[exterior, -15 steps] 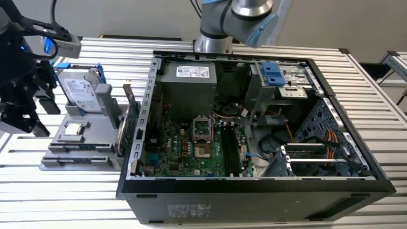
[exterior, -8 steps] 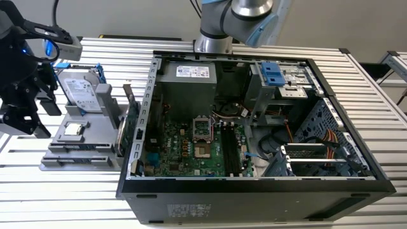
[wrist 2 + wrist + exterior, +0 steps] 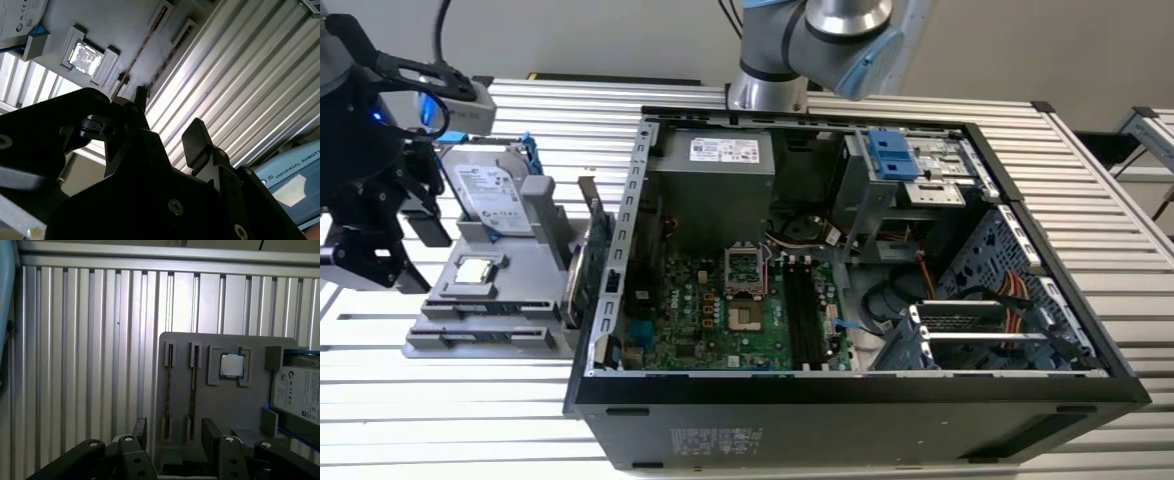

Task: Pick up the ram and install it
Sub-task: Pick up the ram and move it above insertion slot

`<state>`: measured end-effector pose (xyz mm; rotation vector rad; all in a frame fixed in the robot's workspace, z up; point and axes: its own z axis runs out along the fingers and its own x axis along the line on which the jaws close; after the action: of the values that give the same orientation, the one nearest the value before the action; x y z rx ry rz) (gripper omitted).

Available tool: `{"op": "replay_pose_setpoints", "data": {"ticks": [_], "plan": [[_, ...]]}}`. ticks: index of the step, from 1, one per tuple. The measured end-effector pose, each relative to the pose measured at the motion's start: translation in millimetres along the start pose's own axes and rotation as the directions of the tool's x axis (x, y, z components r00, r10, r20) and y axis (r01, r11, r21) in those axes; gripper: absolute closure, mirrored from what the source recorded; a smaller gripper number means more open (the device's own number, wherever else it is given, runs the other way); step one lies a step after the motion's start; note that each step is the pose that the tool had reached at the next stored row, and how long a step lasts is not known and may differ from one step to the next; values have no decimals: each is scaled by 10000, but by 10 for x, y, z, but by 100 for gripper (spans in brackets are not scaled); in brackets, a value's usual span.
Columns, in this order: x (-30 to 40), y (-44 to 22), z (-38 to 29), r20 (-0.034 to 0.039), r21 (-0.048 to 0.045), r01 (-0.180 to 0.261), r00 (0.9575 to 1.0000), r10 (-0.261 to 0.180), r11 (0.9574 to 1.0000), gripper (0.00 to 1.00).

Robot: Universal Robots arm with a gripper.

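- Gripper: fingers apart, nothing held. It hangs over the grey tray on the desk, at the exterior view's left of the open computer case.
- Ram: seated on edge in the tray's slots, not touched by the gripper.
- Risk 1: the sticks lie close side by side. A descent off centre could straddle both, or land a finger on a slot wall.
- Risk 2: a thin stick pinched away from its middle may tilt. It could then jam at the memory slots in the case.
- Risk 3: the processor chip sits just beside the sticks, so sideways drift could knock it.
- Count: ram sticks 2; processor chip 1; hard drive 1; tray 1; case 1; gripper 1.
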<state>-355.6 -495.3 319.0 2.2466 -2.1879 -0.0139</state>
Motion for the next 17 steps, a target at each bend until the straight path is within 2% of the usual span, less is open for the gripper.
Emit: {"op": "replay_pose_setpoints", "data": {"ticks": [17], "plan": [[0,-1,119,-17,-1,-42,10000,42,10000,0]]}}
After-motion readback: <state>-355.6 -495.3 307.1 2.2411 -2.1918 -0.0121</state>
